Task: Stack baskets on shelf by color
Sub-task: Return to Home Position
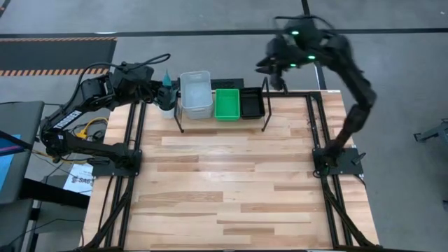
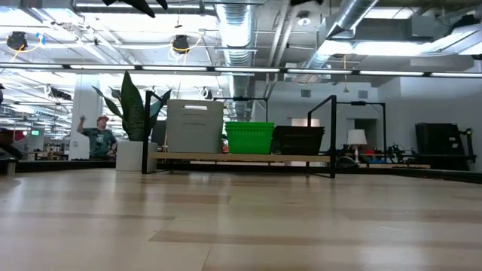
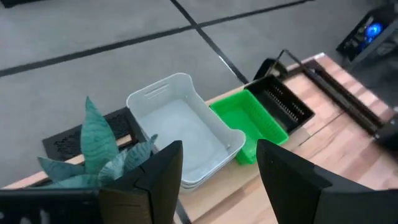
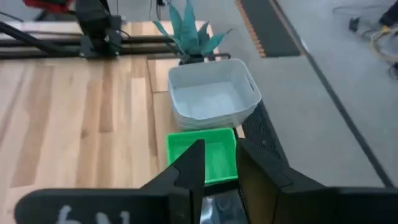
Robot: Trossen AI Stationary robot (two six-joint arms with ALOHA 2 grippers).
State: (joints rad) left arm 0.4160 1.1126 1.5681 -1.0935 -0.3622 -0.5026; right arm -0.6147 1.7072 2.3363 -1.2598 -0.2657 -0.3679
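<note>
- Shelf (image 2: pixel 241 157): grey-white baskets (image 1: pixel 195 94), green baskets (image 1: pixel 227 103), black baskets (image 1: pixel 252 105).
- Left gripper (image 3: pixel 219 149) by plant (image 1: pixel 166 82), jaws wide, empty.
- Right gripper (image 4: pixel 219 146) over shelf end, jaws narrow, empty.
- Its white marking (image 4: pixel 68 216) unreadable.

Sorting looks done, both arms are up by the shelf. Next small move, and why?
Probably draw the right gripper back from the shelf toward its base. The white stack, green stack and black stack each sit on the shelf, and both grippers' fingers are open and empty. The left gripper, by the plant, could follow.
</note>
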